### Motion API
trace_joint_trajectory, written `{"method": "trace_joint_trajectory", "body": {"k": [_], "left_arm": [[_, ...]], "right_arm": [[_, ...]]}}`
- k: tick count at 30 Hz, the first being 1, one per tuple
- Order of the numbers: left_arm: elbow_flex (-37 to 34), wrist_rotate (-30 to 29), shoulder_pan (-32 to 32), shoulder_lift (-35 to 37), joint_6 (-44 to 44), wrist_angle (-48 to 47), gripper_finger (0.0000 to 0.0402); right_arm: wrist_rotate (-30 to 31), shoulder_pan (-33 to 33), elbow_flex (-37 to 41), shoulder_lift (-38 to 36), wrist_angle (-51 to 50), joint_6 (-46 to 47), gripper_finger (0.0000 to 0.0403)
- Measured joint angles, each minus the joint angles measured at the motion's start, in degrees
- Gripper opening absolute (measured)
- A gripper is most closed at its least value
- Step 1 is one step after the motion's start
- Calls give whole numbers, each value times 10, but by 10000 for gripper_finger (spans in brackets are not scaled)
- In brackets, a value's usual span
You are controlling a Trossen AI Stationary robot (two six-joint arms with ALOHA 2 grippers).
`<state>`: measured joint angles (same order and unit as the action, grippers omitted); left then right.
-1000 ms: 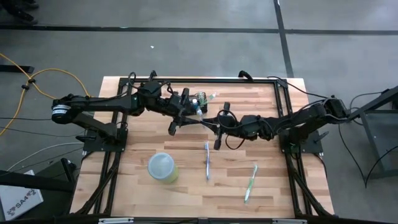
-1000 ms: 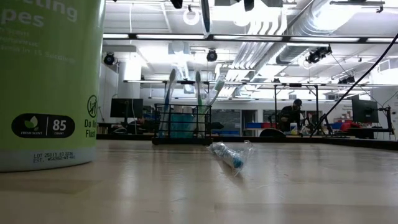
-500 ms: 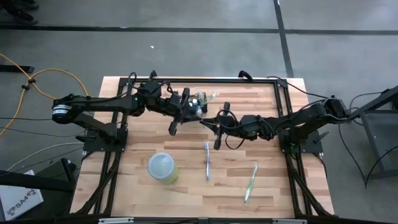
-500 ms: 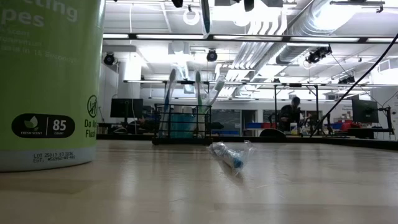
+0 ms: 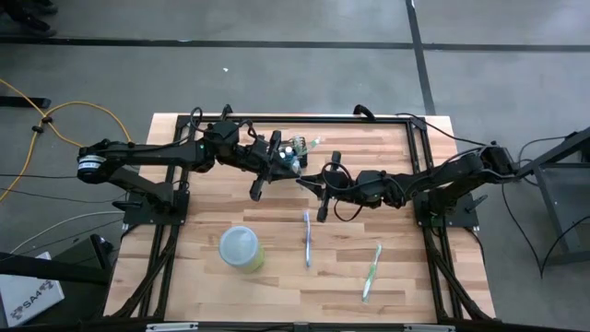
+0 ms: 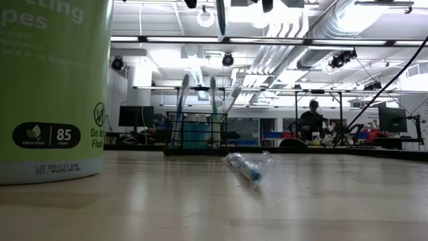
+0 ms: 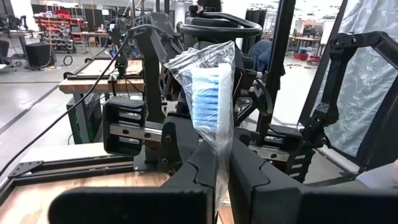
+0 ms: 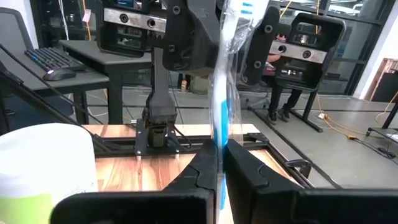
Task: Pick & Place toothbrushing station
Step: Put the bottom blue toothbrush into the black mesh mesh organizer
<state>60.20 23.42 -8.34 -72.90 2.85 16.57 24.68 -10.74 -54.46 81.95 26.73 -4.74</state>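
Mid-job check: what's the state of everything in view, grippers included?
Left gripper: fingers shut on wrapped brush.
Right gripper: fingers shut on wrapped brush, apparently the same one.
Holder: upright, standing brushes inside.
Canister: upright, lid on.
Blue brush: lying flat, loose.
Green brush: lying flat, loose.
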Motion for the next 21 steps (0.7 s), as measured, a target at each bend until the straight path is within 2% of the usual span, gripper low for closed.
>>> {"method": "trace_joint_trajectory", "body": {"k": [16,21], "left_arm": [[0,-2,0,0,1,0,5],[0,-15,0,1,9,-10,5]], "right_arm": [[-6,0,0,0,-5,15,129],[40,0,0,0,-5,-15,154]]}}
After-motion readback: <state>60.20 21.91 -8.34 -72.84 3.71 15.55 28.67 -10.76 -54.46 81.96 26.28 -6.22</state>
